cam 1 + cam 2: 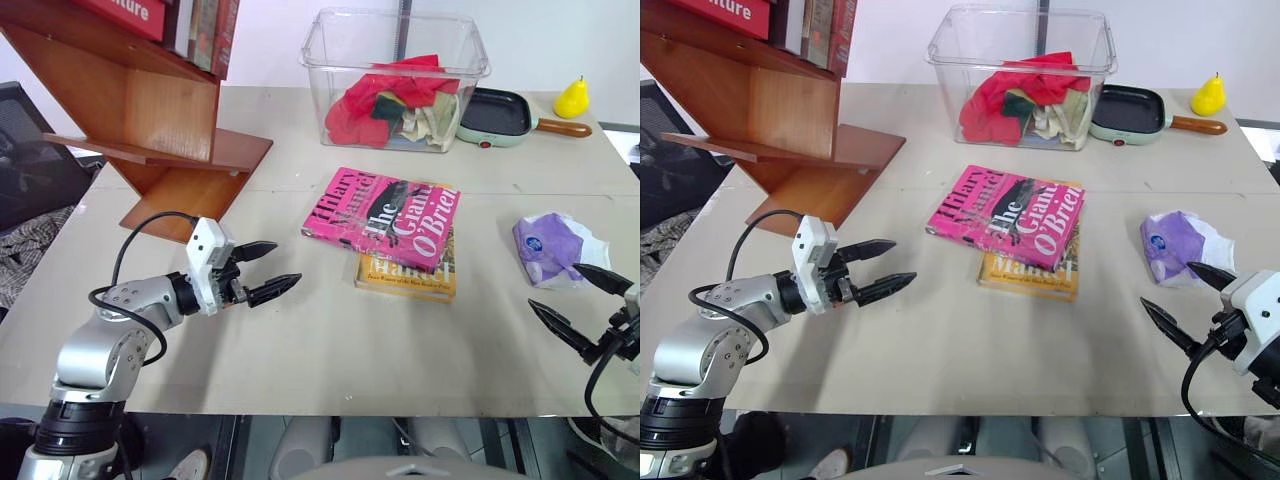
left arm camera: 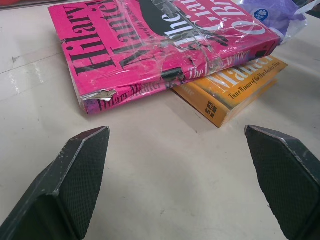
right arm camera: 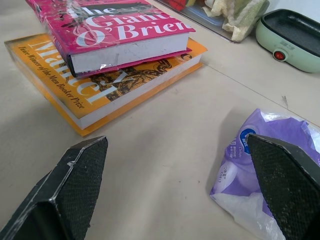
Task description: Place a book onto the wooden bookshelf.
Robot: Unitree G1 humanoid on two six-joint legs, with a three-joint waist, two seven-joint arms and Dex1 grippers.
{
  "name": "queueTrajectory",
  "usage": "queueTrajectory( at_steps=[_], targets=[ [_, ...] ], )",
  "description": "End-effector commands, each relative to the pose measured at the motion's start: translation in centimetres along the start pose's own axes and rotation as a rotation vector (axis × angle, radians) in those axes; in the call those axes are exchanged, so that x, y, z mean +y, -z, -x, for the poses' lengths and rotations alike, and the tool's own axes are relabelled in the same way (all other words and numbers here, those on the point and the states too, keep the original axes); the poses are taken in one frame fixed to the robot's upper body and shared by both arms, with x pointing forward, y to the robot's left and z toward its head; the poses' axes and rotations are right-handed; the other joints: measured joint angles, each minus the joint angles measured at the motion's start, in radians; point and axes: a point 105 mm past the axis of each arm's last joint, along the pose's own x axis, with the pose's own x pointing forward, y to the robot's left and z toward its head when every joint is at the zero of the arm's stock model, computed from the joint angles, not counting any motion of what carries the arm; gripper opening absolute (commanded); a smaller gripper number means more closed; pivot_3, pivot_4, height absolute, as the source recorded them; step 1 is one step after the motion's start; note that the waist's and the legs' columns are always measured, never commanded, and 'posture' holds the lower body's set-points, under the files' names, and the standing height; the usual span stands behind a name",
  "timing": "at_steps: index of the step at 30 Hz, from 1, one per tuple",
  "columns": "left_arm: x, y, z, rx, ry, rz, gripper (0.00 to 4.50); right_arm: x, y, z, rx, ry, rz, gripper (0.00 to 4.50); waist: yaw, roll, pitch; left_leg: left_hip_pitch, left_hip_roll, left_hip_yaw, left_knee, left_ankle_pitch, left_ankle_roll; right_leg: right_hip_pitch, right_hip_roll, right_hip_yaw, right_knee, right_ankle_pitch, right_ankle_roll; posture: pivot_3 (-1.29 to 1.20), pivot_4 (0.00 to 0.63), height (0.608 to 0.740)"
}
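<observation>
The pink book (image 1: 384,217) lies flat mid-table on top of a yellow-orange book (image 1: 410,275); its spine shows close in the left wrist view (image 2: 150,45). The wooden bookshelf (image 1: 160,120) stands at the far left of the table, with several red-spined books upright on an upper ledge. My left gripper (image 1: 262,270) hovers open to the left of the pink book, fingers pointing at it, with a gap of bare table between. My right gripper (image 1: 580,298) is open at the right front edge, beside a purple packet.
A clear plastic bin (image 1: 395,80) of red and cream cloths stands behind the books. A small green frying pan (image 1: 500,115) and a yellow pear (image 1: 572,97) sit far right. The purple and white packet (image 1: 555,248) lies near the right gripper. A black chair (image 1: 30,150) stands left of the table.
</observation>
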Motion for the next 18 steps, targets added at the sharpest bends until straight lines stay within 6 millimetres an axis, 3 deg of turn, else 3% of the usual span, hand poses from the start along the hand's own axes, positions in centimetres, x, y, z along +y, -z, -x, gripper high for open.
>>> queueTrajectory(
  at_steps=[1,4,13,18],
  targets=[
    [0.3,-1.0,0.3,-0.018,-0.003,-0.028,4.44,0.1,-1.9,-0.6,-0.055,0.012,0.048,4.49,0.000,0.000,0.000,0.000,0.000,0.000,0.000,0.000,0.000,0.000,0.000,0.000,0.000,0.000,0.000,0.00,0.150,0.740],
    [0.2,-1.7,-0.2,-0.054,0.004,-0.030,4.44,0.2,-3.6,-1.9,-0.105,0.027,0.061,4.49,-0.005,0.000,0.000,0.000,0.000,0.001,0.000,0.000,0.000,0.000,0.000,0.001,0.000,0.000,0.000,0.00,0.150,0.740],
    [-0.7,-3.3,-1.2,-0.113,0.037,-0.070,4.44,-0.2,-4.1,-3.2,-0.086,0.042,0.062,4.49,0.005,0.000,0.000,-0.001,-0.001,-0.001,0.000,0.000,0.000,0.000,0.000,-0.001,0.000,0.000,0.000,0.00,0.150,0.740],
    [-1.1,-2.9,-1.1,-0.107,0.046,-0.075,4.44,0.2,-4.1,-3.9,-0.100,-0.007,0.054,4.49,0.001,0.000,0.000,-0.001,0.000,-0.001,0.000,0.000,0.000,0.000,0.000,-0.001,0.000,0.000,0.000,0.00,0.150,0.740]
  ],
)
